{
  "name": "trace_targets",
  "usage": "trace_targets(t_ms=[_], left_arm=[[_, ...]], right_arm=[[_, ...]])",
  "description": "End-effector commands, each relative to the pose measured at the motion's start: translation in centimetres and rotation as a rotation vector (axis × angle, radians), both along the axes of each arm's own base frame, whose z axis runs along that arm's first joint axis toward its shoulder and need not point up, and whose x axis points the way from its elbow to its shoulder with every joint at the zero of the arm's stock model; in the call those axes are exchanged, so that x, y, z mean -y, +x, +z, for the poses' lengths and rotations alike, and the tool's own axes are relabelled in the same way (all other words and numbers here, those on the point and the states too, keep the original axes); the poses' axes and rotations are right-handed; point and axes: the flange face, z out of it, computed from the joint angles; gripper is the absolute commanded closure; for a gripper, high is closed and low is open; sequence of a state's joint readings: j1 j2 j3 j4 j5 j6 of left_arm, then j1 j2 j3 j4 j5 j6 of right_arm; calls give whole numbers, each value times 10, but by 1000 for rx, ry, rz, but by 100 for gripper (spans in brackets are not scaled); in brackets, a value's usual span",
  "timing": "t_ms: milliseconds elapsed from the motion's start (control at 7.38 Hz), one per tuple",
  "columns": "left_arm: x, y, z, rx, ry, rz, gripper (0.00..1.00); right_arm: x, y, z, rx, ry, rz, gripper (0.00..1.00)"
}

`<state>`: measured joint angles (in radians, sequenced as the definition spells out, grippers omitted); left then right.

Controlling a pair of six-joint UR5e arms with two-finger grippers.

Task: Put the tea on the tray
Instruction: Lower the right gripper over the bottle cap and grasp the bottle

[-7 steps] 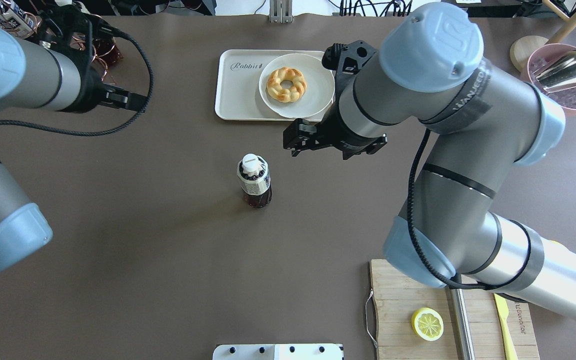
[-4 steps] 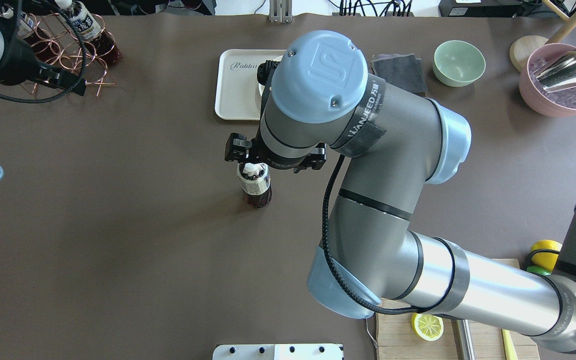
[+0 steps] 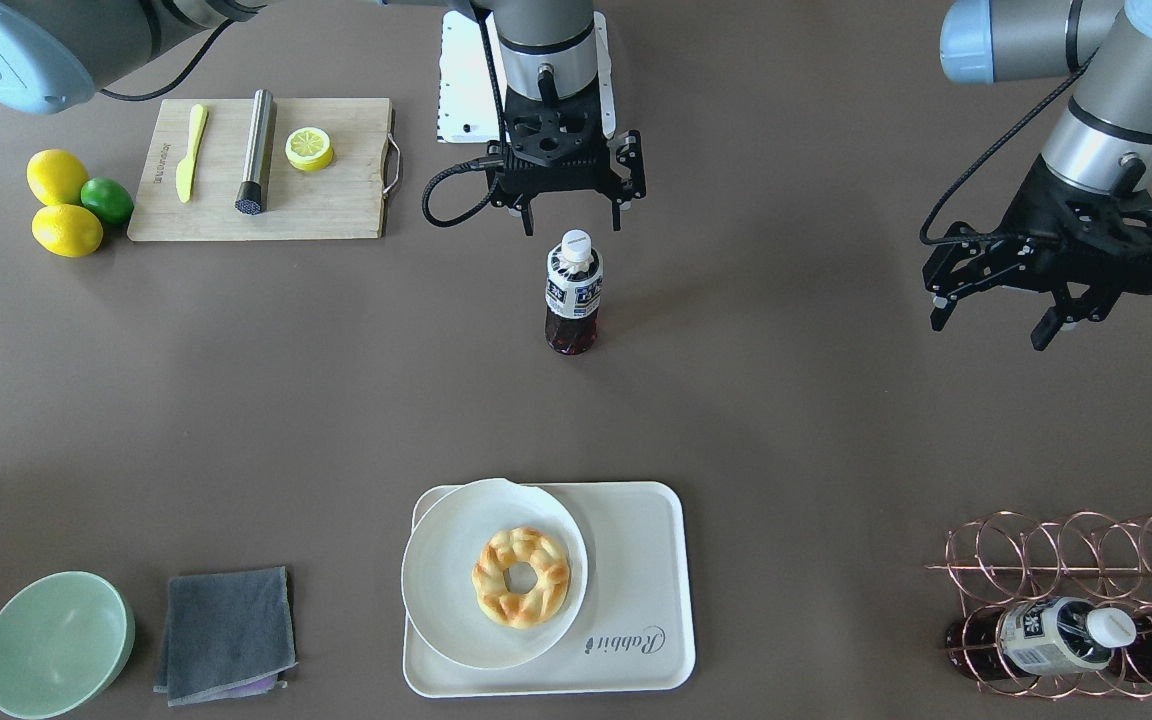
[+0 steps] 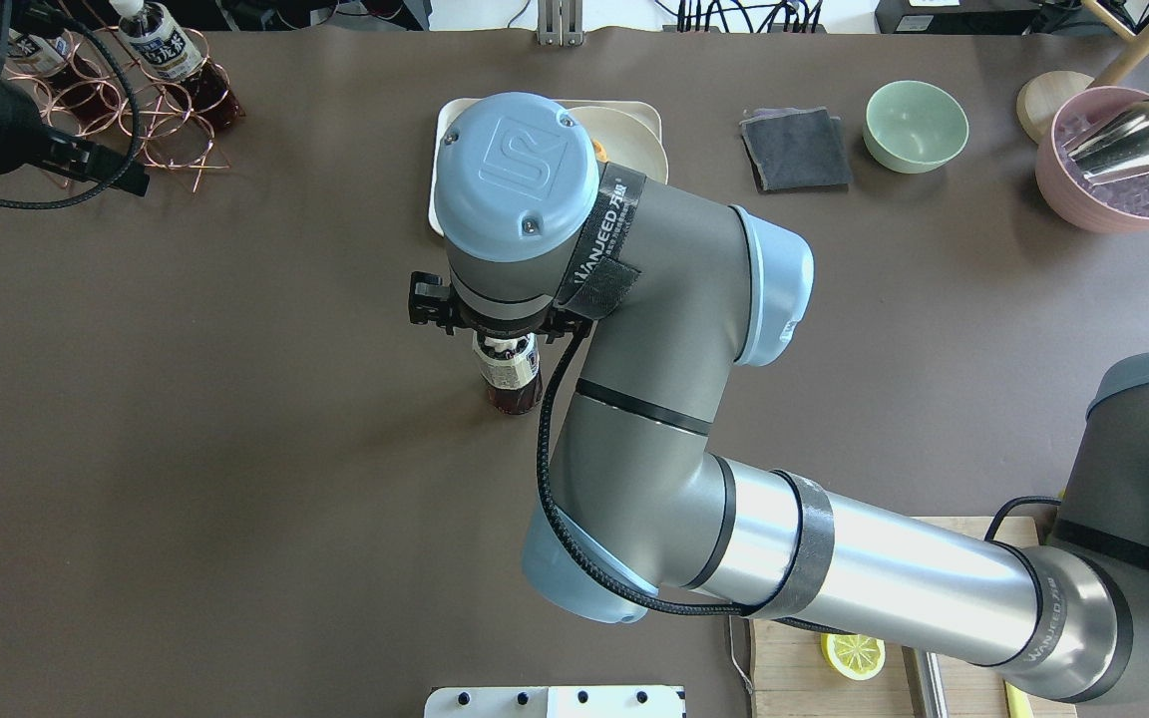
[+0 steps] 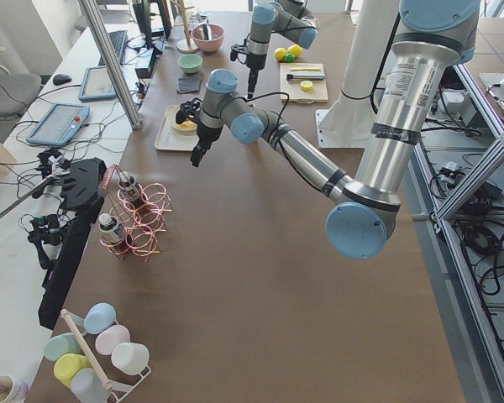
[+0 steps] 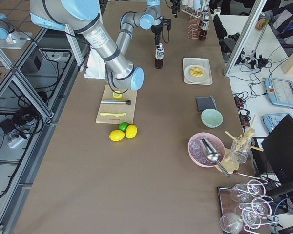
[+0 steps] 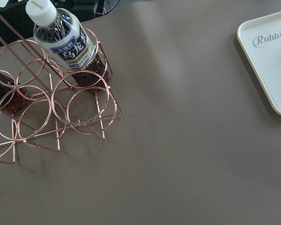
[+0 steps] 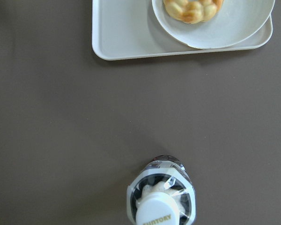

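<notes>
Brown table [image 3: 786, 420]: one upright tea [image 3: 573, 297], one tray [image 3: 636, 560], both jaws wide apart, empty.

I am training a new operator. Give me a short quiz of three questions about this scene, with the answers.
1. Which gripper hovers over the tea?
2. On the tray, the plate holds: A an egg, B a donut, C a sandwich.
3. True or false: the tea stands on the tray.

Key: 1 the right gripper, jaws open; 2 B; 3 false.
</notes>
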<state>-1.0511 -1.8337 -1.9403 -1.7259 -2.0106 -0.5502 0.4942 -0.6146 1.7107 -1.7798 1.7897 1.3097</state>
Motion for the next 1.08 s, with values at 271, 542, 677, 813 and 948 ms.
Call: trace_targets(t_ms=[271, 542, 677, 813, 948], left_arm=[[-5, -3, 10, 2, -7, 0, 3], [-5, -2, 11, 4, -9, 2, 3], [-4, -2, 12, 4, -11, 1, 3], [-4, -2, 13, 6, -11, 2, 3], [-3, -1, 14, 8, -14, 3, 3]], right_arm=[[-1, -26, 12, -34, 12, 17, 53], [6, -19, 7, -31, 22, 24, 100], [18, -8, -5, -22, 25, 40, 100], [40, -3, -21, -26, 29, 60, 100], [75, -10, -48, -48, 31, 86, 100]])
